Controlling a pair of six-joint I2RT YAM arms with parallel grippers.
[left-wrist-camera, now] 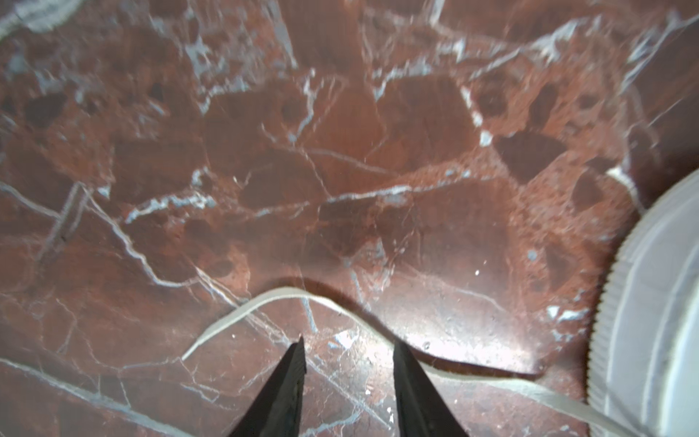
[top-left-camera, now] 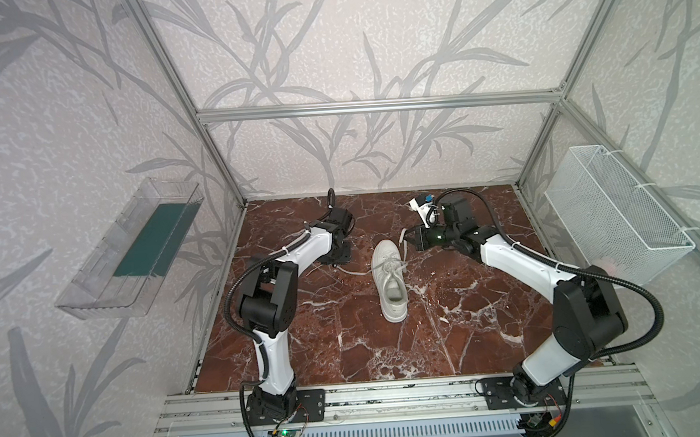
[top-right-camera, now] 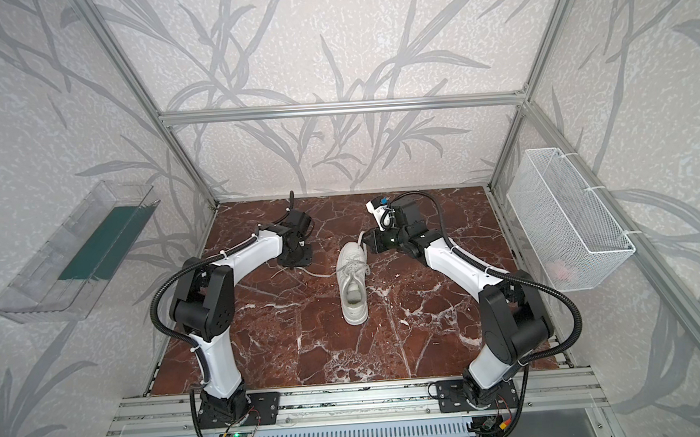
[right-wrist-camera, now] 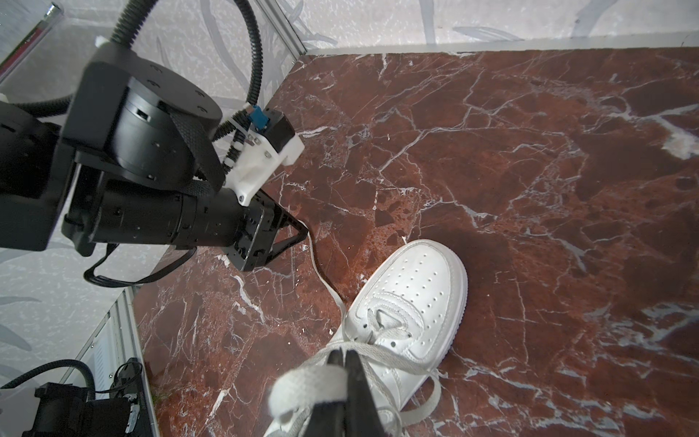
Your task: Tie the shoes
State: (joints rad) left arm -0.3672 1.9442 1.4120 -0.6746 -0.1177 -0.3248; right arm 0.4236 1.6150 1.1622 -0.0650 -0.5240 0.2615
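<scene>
Sneaker (top-left-camera: 392, 283) is set mid table (top-left-camera: 471, 324); one lace (right-wrist-camera: 306, 382) is pinched by the right gripper (right-wrist-camera: 342, 355), the left gripper (left-wrist-camera: 348, 340) is spread over the other lace (left-wrist-camera: 287, 293), which could be missed, lying flat, or the sneaker dragged.

Sneaker (top-left-camera: 389, 281) sits mid-bench (top-left-camera: 451, 330), toe toward the back wall, heel toward the arm bases. Left tool (left-wrist-camera: 348, 344) is low over the bench, left of the toe. Left lace (left-wrist-camera: 287, 294) lies on the bench, running from the sneaker to just beyond the tool's tips. Right tool (right-wrist-camera: 344, 355) is right of the toe, with the right lace (right-wrist-camera: 306, 382) between its tips. Tray (top-left-camera: 130, 254) hangs outside the left frame, basket (top-left-camera: 618, 211) outside the right.
</scene>
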